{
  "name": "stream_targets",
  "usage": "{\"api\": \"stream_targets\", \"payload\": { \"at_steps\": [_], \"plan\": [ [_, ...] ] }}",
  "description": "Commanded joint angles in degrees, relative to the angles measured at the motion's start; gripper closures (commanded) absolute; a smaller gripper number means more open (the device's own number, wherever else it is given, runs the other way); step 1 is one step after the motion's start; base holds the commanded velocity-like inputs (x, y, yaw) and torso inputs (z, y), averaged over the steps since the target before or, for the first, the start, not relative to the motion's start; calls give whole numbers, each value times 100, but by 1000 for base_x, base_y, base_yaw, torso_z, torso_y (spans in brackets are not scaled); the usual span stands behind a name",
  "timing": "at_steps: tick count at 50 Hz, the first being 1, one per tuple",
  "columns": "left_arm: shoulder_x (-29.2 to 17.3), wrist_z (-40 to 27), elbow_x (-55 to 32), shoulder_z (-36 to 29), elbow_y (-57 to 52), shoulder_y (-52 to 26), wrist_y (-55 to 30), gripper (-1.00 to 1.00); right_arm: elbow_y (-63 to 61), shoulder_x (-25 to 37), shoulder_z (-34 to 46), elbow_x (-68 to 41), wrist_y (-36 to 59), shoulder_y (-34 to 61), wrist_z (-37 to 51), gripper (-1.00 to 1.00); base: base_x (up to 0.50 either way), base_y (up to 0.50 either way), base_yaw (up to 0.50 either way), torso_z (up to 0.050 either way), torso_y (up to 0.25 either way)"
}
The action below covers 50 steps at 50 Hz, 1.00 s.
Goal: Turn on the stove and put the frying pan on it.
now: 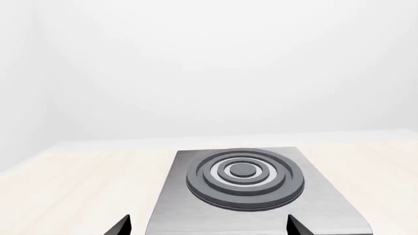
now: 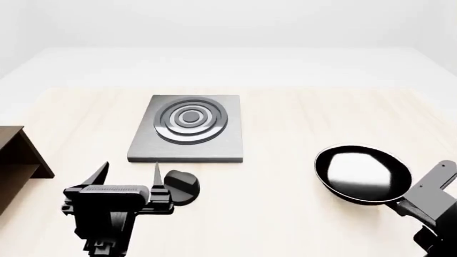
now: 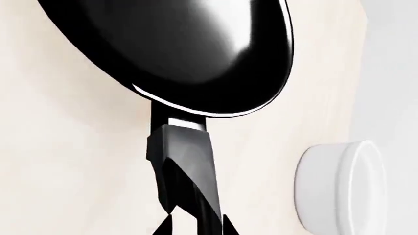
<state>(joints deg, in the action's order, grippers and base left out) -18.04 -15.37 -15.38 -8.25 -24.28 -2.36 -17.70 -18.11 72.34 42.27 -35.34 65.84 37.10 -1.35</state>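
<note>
The stove (image 2: 189, 128) is a flat grey plate with a dark ring burner, in the middle of the pale wooden table. Its round black knob (image 2: 182, 186) lies apart, just in front of the plate. My left gripper (image 2: 131, 168) is open and empty, just left of the knob. In the left wrist view the stove (image 1: 245, 176) lies ahead of the gripper's spread fingertips (image 1: 294, 226). The frying pan (image 2: 364, 174) sits on the table at the right. In the right wrist view my right gripper (image 3: 196, 226) is closed around the pan's long black handle (image 3: 186, 166).
A brown wooden shelf (image 2: 18, 160) stands at the table's left edge. A white bowl (image 3: 343, 188) sits close beside the pan's handle, seen only in the right wrist view. The right arm (image 2: 428, 195) covers only the end of the handle in the head view.
</note>
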Motion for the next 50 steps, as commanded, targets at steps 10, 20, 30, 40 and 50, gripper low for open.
{"api": "stream_targets", "payload": {
  "at_steps": [10,20,30,40,50],
  "plan": [
    [-41,-35,-39,-7,-9,15,26,-100,-797,109,-178,747,634,1439,-389,100,0,0,0,0,0],
    [-58,-54,-73,-8,-16,-10,-2,-100,-875,-179,-336,794,588,1902,-559,100,0,0,0,0,2],
    [-80,-66,-118,14,-24,-15,6,-100,-580,-773,-102,1044,442,2318,-725,100,0,0,0,0,1],
    [-82,-53,-115,5,46,-4,128,-100,-160,-1375,-157,1100,207,2686,-778,100,0,0,0,0,2],
    [-94,-61,-106,-19,73,11,178,-100,298,-1909,158,1434,77,3027,-751,100,0,0,0,0,1]
  ]
}}
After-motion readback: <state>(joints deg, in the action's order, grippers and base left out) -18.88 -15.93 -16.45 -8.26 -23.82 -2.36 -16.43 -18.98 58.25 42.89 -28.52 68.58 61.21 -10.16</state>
